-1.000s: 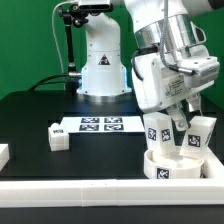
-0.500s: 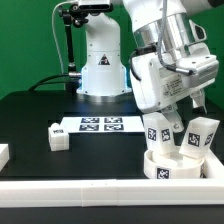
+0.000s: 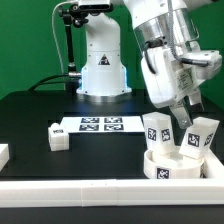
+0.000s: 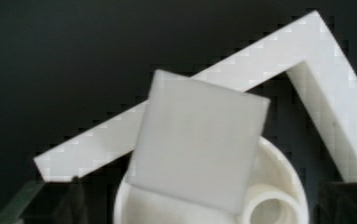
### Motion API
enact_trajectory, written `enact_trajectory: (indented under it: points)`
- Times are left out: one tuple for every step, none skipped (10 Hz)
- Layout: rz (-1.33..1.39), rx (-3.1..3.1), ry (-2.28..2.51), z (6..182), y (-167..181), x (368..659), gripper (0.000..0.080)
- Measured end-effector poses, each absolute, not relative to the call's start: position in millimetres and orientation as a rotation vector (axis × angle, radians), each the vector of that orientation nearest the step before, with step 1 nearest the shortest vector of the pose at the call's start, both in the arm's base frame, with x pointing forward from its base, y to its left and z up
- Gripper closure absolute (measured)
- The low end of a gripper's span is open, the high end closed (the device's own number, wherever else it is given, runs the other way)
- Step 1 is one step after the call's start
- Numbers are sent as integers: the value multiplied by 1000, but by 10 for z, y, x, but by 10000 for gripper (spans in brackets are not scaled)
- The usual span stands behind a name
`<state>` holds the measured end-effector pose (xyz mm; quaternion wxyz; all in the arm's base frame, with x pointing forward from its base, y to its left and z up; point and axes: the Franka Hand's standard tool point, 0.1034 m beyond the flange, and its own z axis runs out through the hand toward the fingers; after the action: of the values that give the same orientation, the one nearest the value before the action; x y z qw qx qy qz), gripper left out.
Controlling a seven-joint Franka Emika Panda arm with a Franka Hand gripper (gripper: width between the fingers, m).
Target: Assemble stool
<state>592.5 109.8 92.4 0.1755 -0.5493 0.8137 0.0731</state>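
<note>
Seat (image 3: 165, 168) sits on the bench (image 3: 30, 115) at the exterior view's right, holding a tilted leg (image 3: 157, 130) and a second leg (image 3: 200, 136). Claw (image 3: 185, 108) hangs apart above them, gripping nothing. Only the exterior view catches the third leg (image 3: 57, 138) by the marker board (image 3: 100, 124).

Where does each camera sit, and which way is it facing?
Exterior view: off the arm, facing across the black table toward the robot's base; the arm and gripper show above the seat.
Wrist view: on the wrist, looking down at a leg set in the seat; the gripper hardly shows.
Shared: the seat, legs in it and the border rails.
</note>
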Motion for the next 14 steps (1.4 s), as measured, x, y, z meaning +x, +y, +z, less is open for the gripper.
enact_trajectory:
  points:
    - [198, -1761, 2172, 935, 1111, 5920, 151]
    - [180, -1939, 2039, 967, 1117, 5943, 151]
    - [154, -2044, 1931, 984, 1119, 5963, 151]
    - [139, -2240, 1725, 1002, 1152, 5968, 151]
    - [133, -2336, 1606, 1020, 1195, 5994, 151]
    - [116, -2382, 1534, 1013, 1186, 6002, 151]
    - [102, -2427, 1460, 1010, 1181, 6001, 151]
    - [85, -2480, 1365, 1009, 1180, 6001, 151]
    - [67, -2536, 1259, 1006, 1180, 6000, 151]
    - [34, -2636, 1074, 1003, 1192, 5993, 151]
    - [7, -2721, 881, 1001, 1196, 5986, 151]
    - [-13, -2782, 713, 1001, 1195, 5985, 151]
    - [-29, -2819, 567, 986, 1192, 5979, 151]
    - [-38, -2870, 364, 964, 1191, 5956, 151]
